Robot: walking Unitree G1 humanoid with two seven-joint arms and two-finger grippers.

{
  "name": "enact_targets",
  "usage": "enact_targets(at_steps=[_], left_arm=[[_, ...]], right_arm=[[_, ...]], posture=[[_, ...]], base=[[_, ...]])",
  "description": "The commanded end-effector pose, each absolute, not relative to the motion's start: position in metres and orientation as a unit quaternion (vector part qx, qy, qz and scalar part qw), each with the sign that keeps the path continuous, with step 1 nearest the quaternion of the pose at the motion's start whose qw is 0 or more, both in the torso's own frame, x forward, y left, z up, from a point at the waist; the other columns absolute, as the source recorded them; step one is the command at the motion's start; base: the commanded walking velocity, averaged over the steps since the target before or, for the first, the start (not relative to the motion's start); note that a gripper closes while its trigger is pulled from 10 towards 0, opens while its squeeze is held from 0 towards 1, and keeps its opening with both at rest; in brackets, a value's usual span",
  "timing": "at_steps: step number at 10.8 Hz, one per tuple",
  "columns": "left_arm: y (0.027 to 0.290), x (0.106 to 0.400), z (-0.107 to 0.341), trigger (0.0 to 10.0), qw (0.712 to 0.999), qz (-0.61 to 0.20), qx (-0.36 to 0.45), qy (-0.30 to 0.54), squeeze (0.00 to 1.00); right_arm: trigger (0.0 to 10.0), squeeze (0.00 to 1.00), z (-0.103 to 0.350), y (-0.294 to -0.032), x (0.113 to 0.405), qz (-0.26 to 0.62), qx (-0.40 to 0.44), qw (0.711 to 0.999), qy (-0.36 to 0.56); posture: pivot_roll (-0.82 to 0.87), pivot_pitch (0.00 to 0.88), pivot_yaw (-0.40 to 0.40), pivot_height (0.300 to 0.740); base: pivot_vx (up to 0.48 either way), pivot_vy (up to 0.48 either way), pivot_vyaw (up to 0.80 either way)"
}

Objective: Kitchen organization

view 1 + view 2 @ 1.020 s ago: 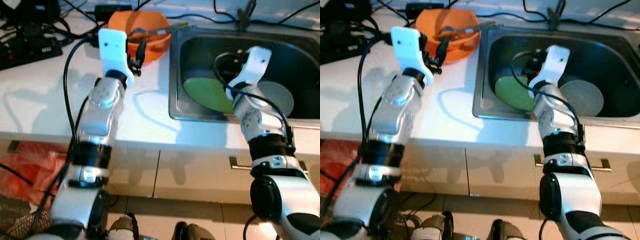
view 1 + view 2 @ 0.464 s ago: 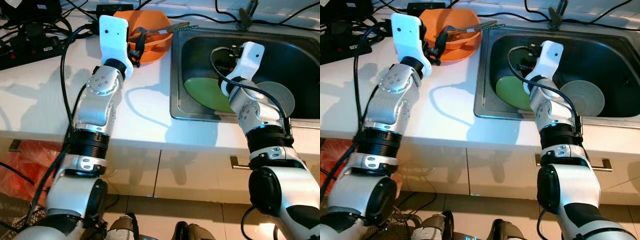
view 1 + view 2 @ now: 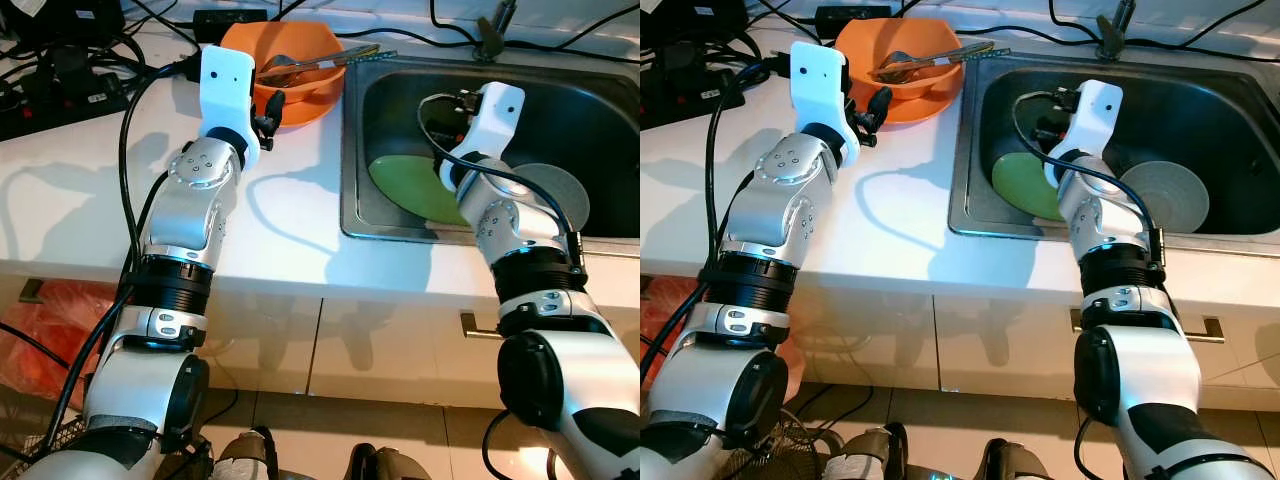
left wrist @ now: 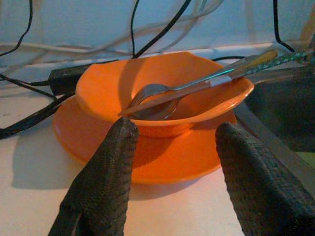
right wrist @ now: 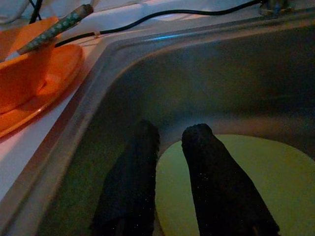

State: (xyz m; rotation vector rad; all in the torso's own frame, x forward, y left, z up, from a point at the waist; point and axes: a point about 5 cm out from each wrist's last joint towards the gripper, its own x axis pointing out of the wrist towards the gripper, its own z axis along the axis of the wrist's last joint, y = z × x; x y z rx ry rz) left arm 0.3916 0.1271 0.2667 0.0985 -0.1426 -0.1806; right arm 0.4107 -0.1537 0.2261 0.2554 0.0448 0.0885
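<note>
The left gripper [image 4: 172, 162] hangs released just short of the orange bowl [image 4: 162, 93], which sits on an orange plate [image 4: 147, 157] on the white counter [image 3: 90, 200] beside the sink [image 3: 352, 150] and holds a spoon [image 4: 152, 98] and other cutlery. The right gripper [image 5: 170, 162] reaches into the sink over the rim of the green plate [image 5: 236, 187], its fingers slightly parted with nothing between them, near a grey bowl [image 3: 1165, 195]. This looks like the approach step of gathering dishes; next, each claw likely has to advance and clench on a rim.
</note>
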Motion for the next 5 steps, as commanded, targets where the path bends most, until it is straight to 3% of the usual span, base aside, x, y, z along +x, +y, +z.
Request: enact_targets(at_steps=[1, 2, 3, 5], left_arm=[[0.126, 0.392, 0.262, 10.0, 0.993, -0.095, 0.031, -0.060, 0.00], [0.126, 0.391, 0.255, 10.0, 0.994, -0.092, 0.024, -0.049, 0.00], [0.126, 0.390, 0.249, 10.0, 0.995, -0.088, 0.012, -0.041, 1.00], [0.126, 0.390, 0.250, 10.0, 0.995, -0.088, 0.013, -0.042, 1.00]], right_arm=[[10.0, 0.00, 0.222, -0.153, 0.409, 0.049, 0.126, 0.990, 0.029], [10.0, 0.00, 0.219, -0.153, 0.408, 0.050, 0.126, 0.990, 0.031], [10.0, 0.00, 0.217, -0.153, 0.408, 0.050, 0.128, 0.990, 0.034], [10.0, 0.00, 0.216, -0.151, 0.407, 0.051, 0.129, 0.990, 0.035]], posture=[[0.05, 0.122, -0.013, 0.740], [0.05, 0.119, -0.013, 0.740], [0.05, 0.118, -0.014, 0.740], [0.05, 0.124, -0.016, 0.740]], base=[[0.000, 0.000, 0.00], [0.000, 0.000, 0.00], [0.000, 0.000, 0.00], [0.000, 0.000, 0.00]])
